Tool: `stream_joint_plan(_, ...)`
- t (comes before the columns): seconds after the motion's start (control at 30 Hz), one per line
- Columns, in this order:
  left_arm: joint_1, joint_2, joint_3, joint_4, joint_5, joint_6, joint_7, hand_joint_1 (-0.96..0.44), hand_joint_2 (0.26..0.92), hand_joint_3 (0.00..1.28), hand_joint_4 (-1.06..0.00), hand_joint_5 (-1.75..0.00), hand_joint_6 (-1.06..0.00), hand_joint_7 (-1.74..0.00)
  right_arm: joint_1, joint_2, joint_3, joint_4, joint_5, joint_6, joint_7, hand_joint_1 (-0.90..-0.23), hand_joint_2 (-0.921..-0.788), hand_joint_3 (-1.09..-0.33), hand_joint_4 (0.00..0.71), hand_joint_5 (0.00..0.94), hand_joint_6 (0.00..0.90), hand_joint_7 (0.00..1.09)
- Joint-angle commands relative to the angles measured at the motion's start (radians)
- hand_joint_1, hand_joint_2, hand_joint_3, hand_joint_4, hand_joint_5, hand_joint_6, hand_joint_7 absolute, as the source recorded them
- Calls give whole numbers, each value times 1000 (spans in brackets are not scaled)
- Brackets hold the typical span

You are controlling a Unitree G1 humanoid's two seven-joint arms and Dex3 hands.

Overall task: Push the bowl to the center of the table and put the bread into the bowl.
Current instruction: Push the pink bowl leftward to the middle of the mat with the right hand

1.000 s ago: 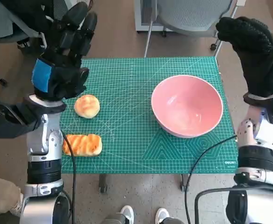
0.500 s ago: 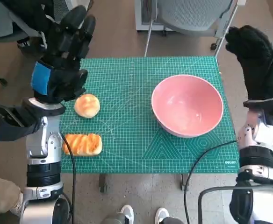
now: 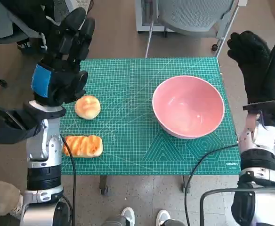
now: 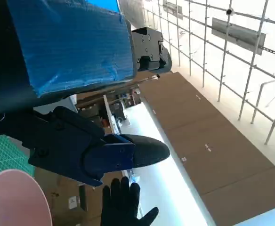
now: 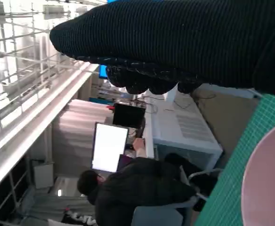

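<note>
Right hand (image 3: 257, 66) has drifted outward past the table's right edge since a second ago; bowl and both breads haven't moved. Near edge: ridged, elongated golden bread loaf (image 3: 83, 145) at front-left of the gridded green cutting mat (image 3: 128, 141). Behind it, smooth round bun (image 3: 87, 107), just beside the left hand (image 3: 62, 70), not touching. Glossy pink bowl (image 3: 188, 107), round, sits right of centre, open mat to its left. Both hands raised, fingers spread, holding nothing. Grey mesh chair (image 3: 194, 14) beyond the far edge.
</note>
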Motion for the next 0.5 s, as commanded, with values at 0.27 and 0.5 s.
stream_joint_plan(0.27, 18, 7, 2, -14, 6, -8, 2, -653, 921, 518, -28, 0, 1, -366, 33, -1, 2, 41, -35, 51, -34, -636, -921, -858, 246, 1, 301, 17)
stream_joint_plan(0.5, 24, 6, -2, -36, 7, 1, 9, -642, 921, 545, -20, 0, 1, -341, 39, -1, -5, 47, -41, 72, -36, -649, -921, -852, 244, 0, 305, 19)
